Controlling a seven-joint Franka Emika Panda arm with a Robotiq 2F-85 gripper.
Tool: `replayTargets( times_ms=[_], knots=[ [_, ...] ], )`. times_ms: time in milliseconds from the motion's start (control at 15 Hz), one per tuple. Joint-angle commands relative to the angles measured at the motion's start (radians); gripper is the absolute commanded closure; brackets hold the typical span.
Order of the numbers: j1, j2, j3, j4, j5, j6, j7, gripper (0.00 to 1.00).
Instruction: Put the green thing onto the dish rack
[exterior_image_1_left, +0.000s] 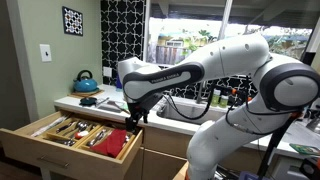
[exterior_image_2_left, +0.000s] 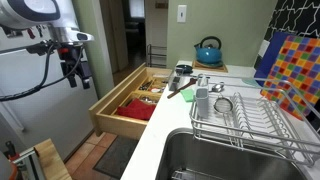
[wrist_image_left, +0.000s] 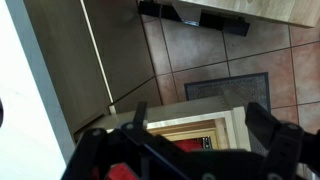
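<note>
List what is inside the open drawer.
The drawer holds cutlery in wooden compartments and a red item at one end. In an exterior view the gripper covers a back corner; what lies under the red item is hidden.

Daylight through the window (exterior_image_1_left: 185, 45), soft shadows, dim wrist view, claw (wrist_image_left: 190, 147) blurred up close

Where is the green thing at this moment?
In an exterior view, the green thing lies on the counter, between the open wooden drawer and the dish rack.
</note>
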Motion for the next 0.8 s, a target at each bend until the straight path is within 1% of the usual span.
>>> replayTargets(
  times_ms=[0, 67, 133, 267, 333, 533, 600, 733],
  knots=[
    [0.021, 0.004, -0.018, 0.002, -0.011, -0.002, 0.011, 0.00],
    [0.021, 0.004, -0.018, 0.002, -0.011, -0.002, 0.011, 0.00],
    [-0.006, 0.025, -0.011, 0.012, -0.038, 0.014, 0.039, 0.00],
    [-0.073, 0.068, -0.034, 0.037, -0.062, 0.078, 0.120, 0.00],
    [-0.110, 0.098, -0.066, 0.061, -0.085, 0.110, 0.125, 0.00],
    [-0.210, 0.175, -0.120, 0.129, -0.160, 0.230, 0.180, 0.00],
    [-0.245, 0.219, -0.143, 0.164, -0.179, 0.272, 0.196, 0.00],
    [-0.295, 0.291, -0.167, 0.228, -0.195, 0.326, 0.256, 0.00]
  ],
)
